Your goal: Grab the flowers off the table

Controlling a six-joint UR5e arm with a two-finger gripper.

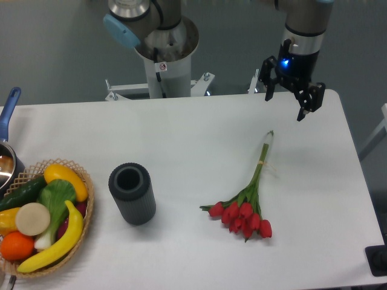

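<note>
1. The end effector (289, 101) hangs above the far right part of the counter (181, 133), fingers spread apart and holding nothing.
2. The red tulip bunch (247, 208) lies flat on the counter nearer the camera, stems pointing toward the arm, well apart from the dark cylindrical vase (132, 193) and the fruit basket (81, 226).
3. This looks like the approach step: next, move over the tied stems, descend, and close on them.

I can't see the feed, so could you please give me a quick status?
Claw open, above table's far edge. Flowers lying flat, untouched. Nothing in the way.
</note>
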